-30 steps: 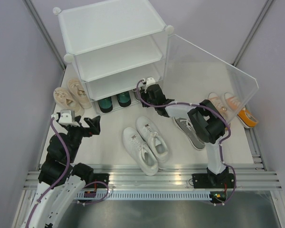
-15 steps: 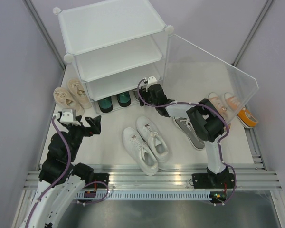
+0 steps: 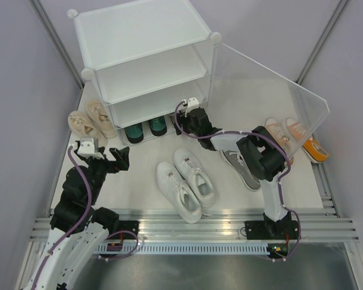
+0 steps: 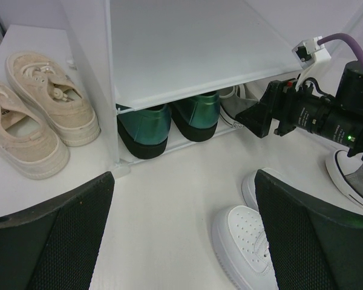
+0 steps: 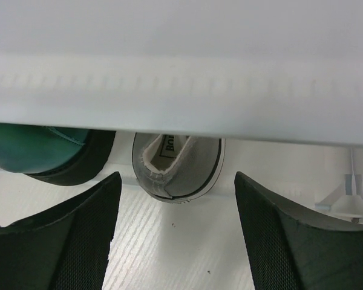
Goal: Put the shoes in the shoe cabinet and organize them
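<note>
The left gripper [image 3: 113, 159] hangs above the table [image 3: 139, 187] with its fingers spread wide. It holds nothing and touches nothing. Its wrist view looks between those two black pads [image 4: 54, 241] toward the foot of the shoe cabinet [image 3: 139, 36].

Left of the cabinet, on the table, lies the beige pair [image 3: 88, 121]: two shoes side by side, just beside the cabinet's left wall. The cabinet stands upright at the back with three tiers. In its bottom tier sit the two dark green shoes [image 3: 145, 128], heels outward and close together. One grey shoe [image 5: 178, 164] sits just to the right of them in the same tier, its heel also outward.

The right gripper [image 3: 186, 116] reaches low to the mouth of that bottom tier. Its fingers are parted wide. In its wrist view the grey shoe's heel lies ahead between them, and neither pad [image 5: 57, 241] touches it, so the hand pinches nothing.

In front of the cabinet, near the middle of the table, lies the white pair [image 3: 186, 183]: two shoes touching along their sides. To the right of them the second grey shoe [image 3: 242, 167] lies on the table under the right arm, partly hidden by it.

The clear door panel [image 3: 272, 84] is swung open to the right. Seen through it, at the far right of the table, are the two orange shoes [image 3: 301, 139].
</note>
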Tool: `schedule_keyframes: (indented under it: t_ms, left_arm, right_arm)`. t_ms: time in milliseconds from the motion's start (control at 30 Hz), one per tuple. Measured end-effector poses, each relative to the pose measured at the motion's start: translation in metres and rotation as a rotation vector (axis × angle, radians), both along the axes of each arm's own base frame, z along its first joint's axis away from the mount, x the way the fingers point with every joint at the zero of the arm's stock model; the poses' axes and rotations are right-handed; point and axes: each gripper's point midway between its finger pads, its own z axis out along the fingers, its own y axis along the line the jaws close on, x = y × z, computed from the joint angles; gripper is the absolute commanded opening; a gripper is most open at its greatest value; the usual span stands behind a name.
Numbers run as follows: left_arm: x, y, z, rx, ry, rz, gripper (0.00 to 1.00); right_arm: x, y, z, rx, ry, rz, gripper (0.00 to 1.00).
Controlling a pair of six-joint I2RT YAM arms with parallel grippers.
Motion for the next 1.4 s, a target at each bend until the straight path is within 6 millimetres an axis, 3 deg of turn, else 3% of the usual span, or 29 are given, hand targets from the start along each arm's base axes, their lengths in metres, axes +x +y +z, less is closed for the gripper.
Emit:
schedule_keyframes:
  t_ms: [600, 800, 1067, 1400]
  left_arm:
    - [0.0, 0.0, 0.0, 0.0, 0.001, 0.0, 1.0]
    - [0.0, 0.0, 0.0, 0.0, 0.001, 0.0, 1.0]
    - [0.0, 0.0, 0.0, 0.0, 0.001, -0.001, 1.0]
    - [0.0, 0.0, 0.0, 0.0, 0.001, -0.002, 1.0]
  right_arm:
    - [0.014, 0.008, -0.02, -0.034, -0.003, -0.088, 0.79]
    - [0.022, 0.013, -0.018, -0.03, -0.006, -0.095, 0.69]
    - [0.023, 0.014, -0.019, -0.039, 0.004, -0.097, 0.42]
    - [0.023, 0.018, -0.019, -0.03, 0.008, -0.078, 0.37]
